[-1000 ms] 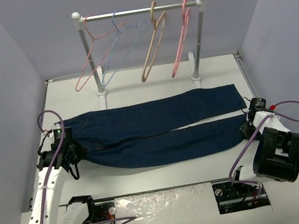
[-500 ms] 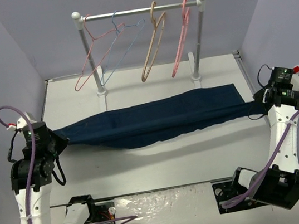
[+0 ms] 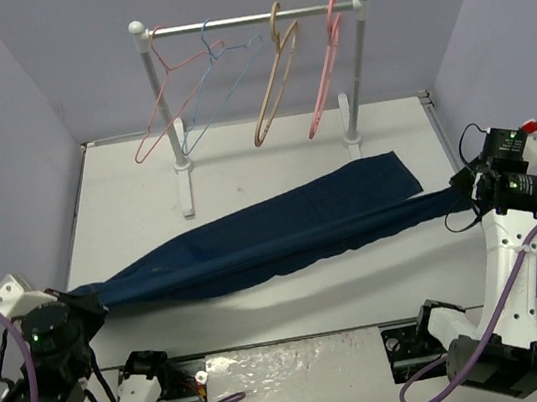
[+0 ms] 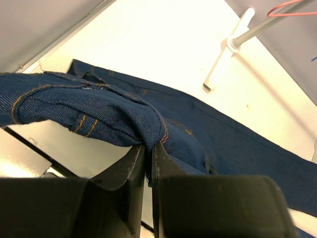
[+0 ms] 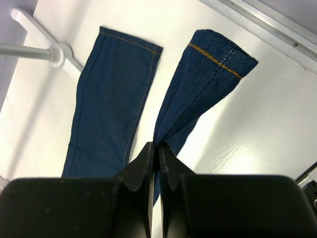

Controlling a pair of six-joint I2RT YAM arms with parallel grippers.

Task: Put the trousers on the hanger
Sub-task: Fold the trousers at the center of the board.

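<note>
The left gripper (image 4: 149, 148) is seen closed tight on a bunched fold at the waist end of the trousers (image 4: 99, 111), raised over the near left corner of the tabletop (image 3: 294, 303). The right gripper (image 5: 154, 148) is likewise pinched shut, on one leg a little short of its hem, near the right edge. Between them the dark denim is stretched as a sagging band across the middle of the tabletop. The second leg is not held — its hem is laid flat towards the far right, close to the foot of the rack (image 3: 242, 21). The hanger (image 3: 272, 89), tan and thicker than its neighbours, is hung on the rail at the far edge, well apart from the cloth, with a pink hanger (image 3: 324, 76) just beside it.

Only a thin nip of cloth is gripped at each end, so a slip could be caused by the garment's weight or by added tension. The loose leg could be dragged against the rack's foot and snagged. The hanger could be set swinging, or knocked off the rail, if it is brushed by the cloth. No brand, label or writing can be read — only orange stitching is made out
</note>
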